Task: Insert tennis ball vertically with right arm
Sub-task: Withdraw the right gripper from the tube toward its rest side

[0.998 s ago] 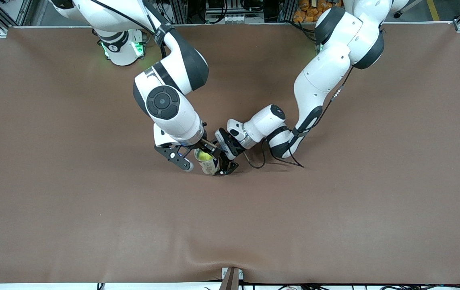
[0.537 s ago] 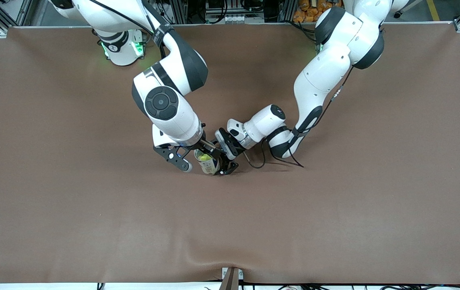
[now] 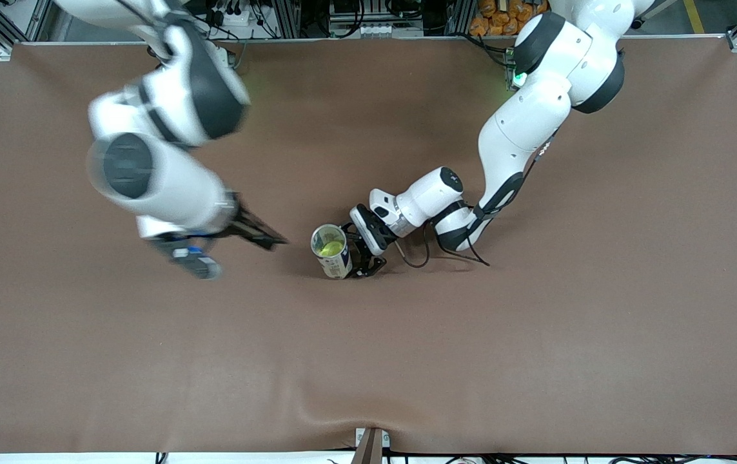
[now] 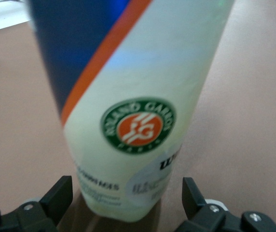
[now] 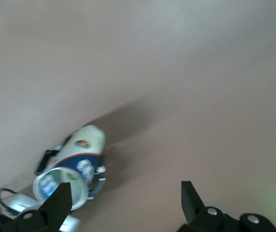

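Note:
The tennis ball can (image 3: pixel 333 254), blue and white with an orange stripe, stands upright near the table's middle with its mouth open. The yellow-green tennis ball (image 3: pixel 329 247) sits inside it. My left gripper (image 3: pixel 364 259) is low beside the can and open around its lower body. The left wrist view shows the can (image 4: pixel 133 106) between the fingertips (image 4: pixel 62 195). My right gripper (image 3: pixel 270 240) is open and empty in the air, off to the can's side toward the right arm's end. The right wrist view shows the can (image 5: pixel 75 162) some way off from my right gripper (image 5: pixel 126 194).
The brown table cover (image 3: pixel 536 335) spreads all around the can. A black cable (image 3: pixel 414 258) loops on the table by the left wrist. The left forearm (image 3: pixel 510 129) slopes down over the table from its base.
My right arm has swung up and away from the can toward its own end of the table, leaving the ball in the can. The left gripper stays around the can.

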Motion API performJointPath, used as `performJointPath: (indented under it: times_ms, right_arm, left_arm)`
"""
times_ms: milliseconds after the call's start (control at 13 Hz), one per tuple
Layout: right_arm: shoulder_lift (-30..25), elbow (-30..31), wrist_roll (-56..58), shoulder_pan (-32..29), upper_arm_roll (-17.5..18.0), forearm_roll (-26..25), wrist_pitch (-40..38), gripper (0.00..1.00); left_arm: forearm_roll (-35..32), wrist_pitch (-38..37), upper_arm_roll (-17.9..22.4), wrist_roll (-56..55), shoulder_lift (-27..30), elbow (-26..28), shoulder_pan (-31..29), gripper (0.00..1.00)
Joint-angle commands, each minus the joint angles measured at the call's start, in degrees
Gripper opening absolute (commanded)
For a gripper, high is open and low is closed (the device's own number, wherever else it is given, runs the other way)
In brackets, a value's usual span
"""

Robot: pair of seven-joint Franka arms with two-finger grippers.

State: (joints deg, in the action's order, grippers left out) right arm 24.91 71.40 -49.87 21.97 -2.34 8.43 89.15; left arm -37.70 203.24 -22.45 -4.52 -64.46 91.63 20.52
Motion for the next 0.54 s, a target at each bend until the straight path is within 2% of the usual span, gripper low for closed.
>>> performJointPath:
  times_ms: [0,230,460]
  right_arm:
    - [-5.56,1.2,12.29,-10.33,1.11,-0.26,-5.28,1.0]
    - [-8.91,1.02,30.56,-22.55,1.28,-0.08,-8.63,1.0]
    - [-9.18,-1.87,38.68,-28.81,1.11,-2.18,-10.22,1.0]
  left_arm:
    - [-2.37,0.31,-1.18,-0.85,5.03,6.26,-3.37,1.0]
    - [-5.0,0.22,-3.64,-0.85,6.45,8.65,-7.59,1.0]
    - [-5.19,0.05,-5.75,-0.93,7.41,10.23,-10.32,1.0]
